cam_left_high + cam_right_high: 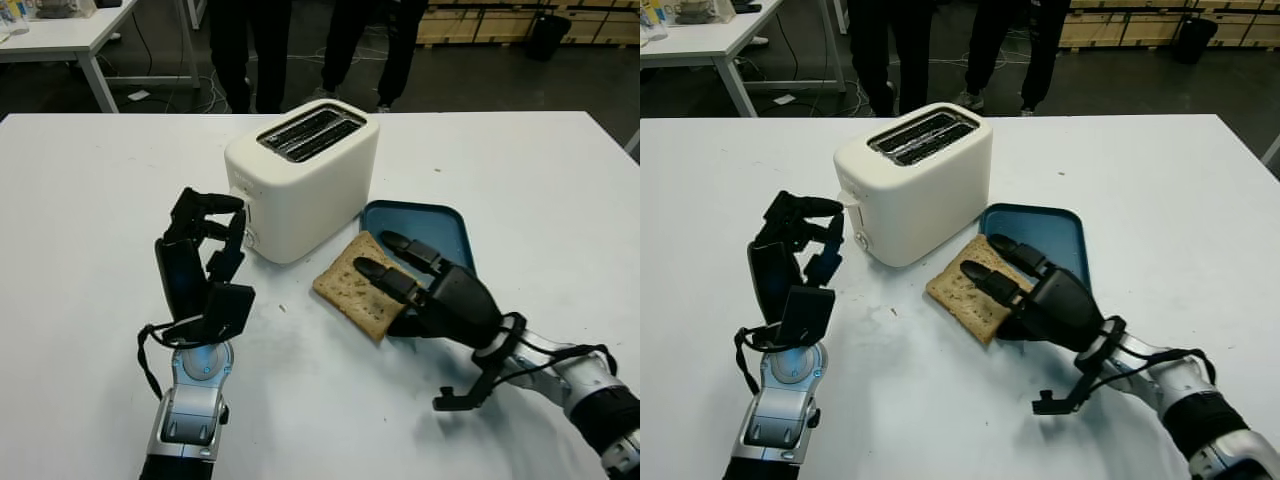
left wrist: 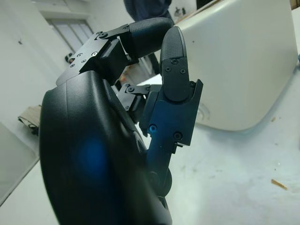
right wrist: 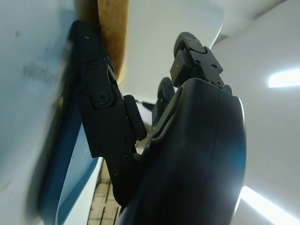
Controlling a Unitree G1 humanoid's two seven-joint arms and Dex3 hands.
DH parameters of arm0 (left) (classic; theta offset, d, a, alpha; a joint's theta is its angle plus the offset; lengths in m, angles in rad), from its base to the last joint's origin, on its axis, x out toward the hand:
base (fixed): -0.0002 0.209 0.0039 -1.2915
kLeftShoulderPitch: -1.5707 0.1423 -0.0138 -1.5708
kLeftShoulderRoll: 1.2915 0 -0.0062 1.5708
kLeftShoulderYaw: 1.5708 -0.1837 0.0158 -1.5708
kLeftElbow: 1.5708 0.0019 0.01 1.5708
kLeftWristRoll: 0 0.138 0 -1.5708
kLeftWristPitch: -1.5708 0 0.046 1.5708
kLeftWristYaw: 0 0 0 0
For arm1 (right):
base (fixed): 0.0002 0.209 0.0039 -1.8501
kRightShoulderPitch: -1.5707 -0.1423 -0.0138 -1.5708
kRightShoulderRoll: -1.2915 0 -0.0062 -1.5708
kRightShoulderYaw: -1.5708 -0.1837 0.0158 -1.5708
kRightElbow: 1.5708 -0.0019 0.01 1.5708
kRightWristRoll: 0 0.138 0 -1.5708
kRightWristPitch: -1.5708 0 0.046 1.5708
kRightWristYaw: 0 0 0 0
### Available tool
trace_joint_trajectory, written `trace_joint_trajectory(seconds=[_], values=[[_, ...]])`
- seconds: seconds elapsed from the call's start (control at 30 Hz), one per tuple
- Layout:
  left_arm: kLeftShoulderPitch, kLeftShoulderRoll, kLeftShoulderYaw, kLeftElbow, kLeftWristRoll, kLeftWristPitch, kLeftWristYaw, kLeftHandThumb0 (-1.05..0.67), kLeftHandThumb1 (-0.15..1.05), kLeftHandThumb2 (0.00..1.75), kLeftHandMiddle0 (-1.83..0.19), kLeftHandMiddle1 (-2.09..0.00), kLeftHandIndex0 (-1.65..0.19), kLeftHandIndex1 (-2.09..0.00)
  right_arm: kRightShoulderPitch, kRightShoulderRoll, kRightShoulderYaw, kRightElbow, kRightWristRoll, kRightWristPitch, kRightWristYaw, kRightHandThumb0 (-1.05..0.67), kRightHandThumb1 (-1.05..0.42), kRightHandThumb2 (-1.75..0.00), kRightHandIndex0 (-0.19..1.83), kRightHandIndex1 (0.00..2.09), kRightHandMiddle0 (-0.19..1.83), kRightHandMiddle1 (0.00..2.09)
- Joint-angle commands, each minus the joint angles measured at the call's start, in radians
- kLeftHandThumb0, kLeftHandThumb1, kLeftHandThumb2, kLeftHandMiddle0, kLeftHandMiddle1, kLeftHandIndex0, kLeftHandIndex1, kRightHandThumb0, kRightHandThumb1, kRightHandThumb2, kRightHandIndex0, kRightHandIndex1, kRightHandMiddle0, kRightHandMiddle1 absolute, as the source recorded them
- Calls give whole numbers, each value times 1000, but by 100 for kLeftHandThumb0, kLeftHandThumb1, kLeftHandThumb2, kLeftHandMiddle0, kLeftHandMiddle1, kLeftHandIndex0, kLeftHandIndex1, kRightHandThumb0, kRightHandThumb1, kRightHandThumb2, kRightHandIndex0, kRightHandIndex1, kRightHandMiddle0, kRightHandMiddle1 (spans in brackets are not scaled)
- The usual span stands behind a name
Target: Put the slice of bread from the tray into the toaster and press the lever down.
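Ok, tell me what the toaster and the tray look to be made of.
Toaster: probably plastic shell, cream and smooth with a soft sheen; the slots on top look like dark metal. Tray: likely plastic, blue, matte, with a moulded raised rim.

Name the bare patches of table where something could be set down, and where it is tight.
Free: the table left of the toaster, and right of the blue tray. Tight: between toaster and tray, where the right hand is open at the bread slice, and where the curled left hand hangs by the toaster's left end.
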Motion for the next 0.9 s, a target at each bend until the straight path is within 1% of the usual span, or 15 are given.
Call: trace_joint_trajectory(seconds=[0.0,0.13,0.23,0.3,0.33,0.37,0.4,0.43,0.47,0.5,0.53,0.6,0.7,0.8,0.87], values=[[-9,-27,-3,-11,1,1,6,-42,92,30,-61,-161,-58,-135,2,-7,14,-25,-3,20,51,-60,-77,0,26,4,30,4],[-11,-30,-5,-14,7,0,13,-42,92,30,-61,-161,-58,-135,17,-23,3,-118,4,54,168,-54,-78,0,27,4,30,3],[-11,-31,-5,-14,5,-2,16,-42,92,30,-62,-162,-58,-135,41,-21,-14,-185,21,96,257,-47,-79,0,33,6,36,5],[-11,-31,-5,-13,1,-6,17,-42,92,29,-61,-162,-58,-134,60,-14,-28,-231,23,133,304,-39,-81,-1,46,13,47,9],[-11,-30,-5,-12,0,-9,17,-42,92,29,-62,-162,-58,-134,66,-9,-31,-244,8,150,295,-36,-83,-2,55,17,53,12],[-11,-30,-5,-13,0,-11,18,-42,92,29,-62,-162,-58,-135,69,-6,-31,-251,-5,162,282,-33,-83,-1,71,26,66,18],[-10,-28,-5,-14,4,-9,19,-42,92,29,-62,-162,-58,-135,70,-3,-30,-254,-14,169,266,-31,-84,-1,85,44,80,21],[-9,-28,-5,-17,7,-4,20,-42,92,29,-62,-162,-58,-135,73,-1,-31,-257,-18,175,250,-31,-85,0,83,81,91,26],[-8,-27,-5,-19,9,-2,21,-43,92,29,-62,-162,-58,-135,77,0,-33,-261,-21,178,233,-34,-88,0,82,125,97,49],[-7,-26,-5,-20,11,-1,22,-43,92,29,-62,-162,-58,-135,81,1,-35,-264,-23,181,220,-40,-90,-5,88,154,88,100],[-6,-25,-5,-21,9,-2,21,-43,92,29,-63,-162,-58,-135,84,0,-35,-268,-27,185,205,-43,-91,-9,92,164,80,129],[-4,-24,-5,-24,7,-1,18,-43,92,29,-62,-161,-58,-135,92,2,-37,-274,-40,203,175,-49,-92,-23,97,172,74,162],[-3,-20,-5,-21,8,-10,18,-42,92,29,-63,-161,-58,-134,104,1,-46,-292,-42,221,159,-48,-92,-35,95,174,68,173],[-2,-21,-6,-24,10,-9,19,-41,92,28,-64,-160,-58,-134,113,-8,-57,-314,-36,228,171,-47,-92,-41,94,175,65,174],[-1,-23,-6,-28,11,-3,19,-42,92,28,-64,-160,-59,-134,117,-11,-64,-318,-31,225,167,-45,-92,-41,93,175,64,174]])
